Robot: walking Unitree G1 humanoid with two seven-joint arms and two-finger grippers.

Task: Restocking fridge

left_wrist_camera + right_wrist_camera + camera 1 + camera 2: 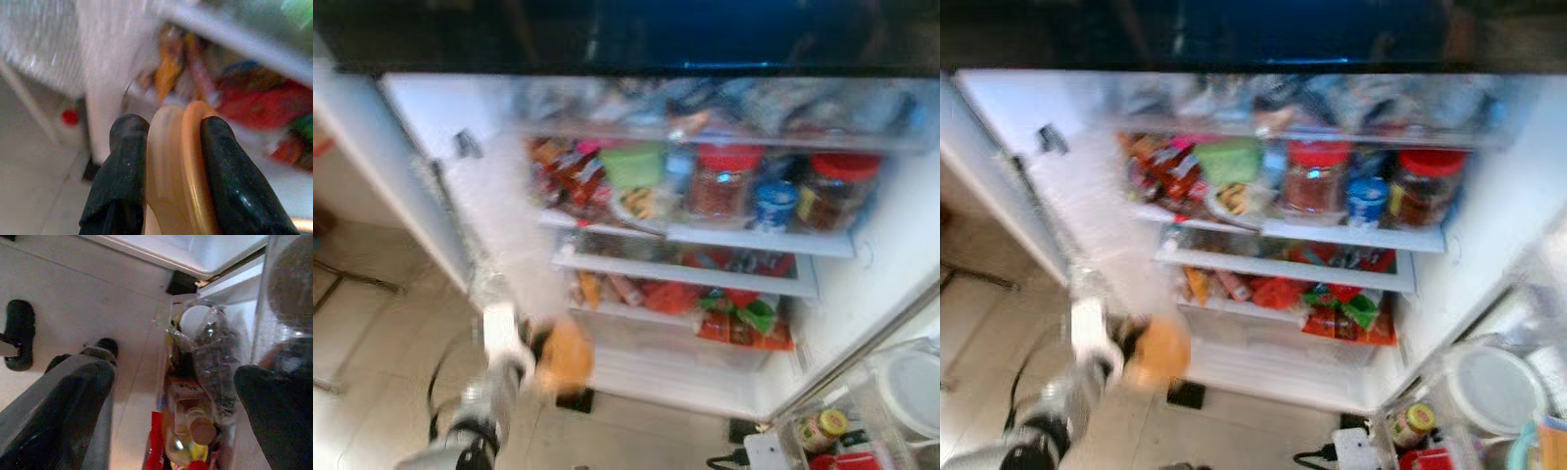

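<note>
The open fridge (499, 215) stands before me, its shelves packed with food; the picture is blurred. My left gripper (543, 357) is low in front of the fridge's left side, shut on a rounded orange-tan item (570, 357). In the left wrist view the black fingers (122, 161) clamp this item (178, 161) on both sides, with the lower shelf's packets behind it. My right gripper (176, 401) is open and holds nothing, hanging over the tiled floor beside the door shelf (195, 396) with its bottles.
Red-lidded jars (724, 181), a green container (631, 162) and a blue cup (773, 201) crowd the upper shelf. Red and green packets (734, 313) fill the lower one. The white bottom drawer (675, 377) lies below. The door shelf at right holds a small jar (822, 426) and a white lid (911, 387).
</note>
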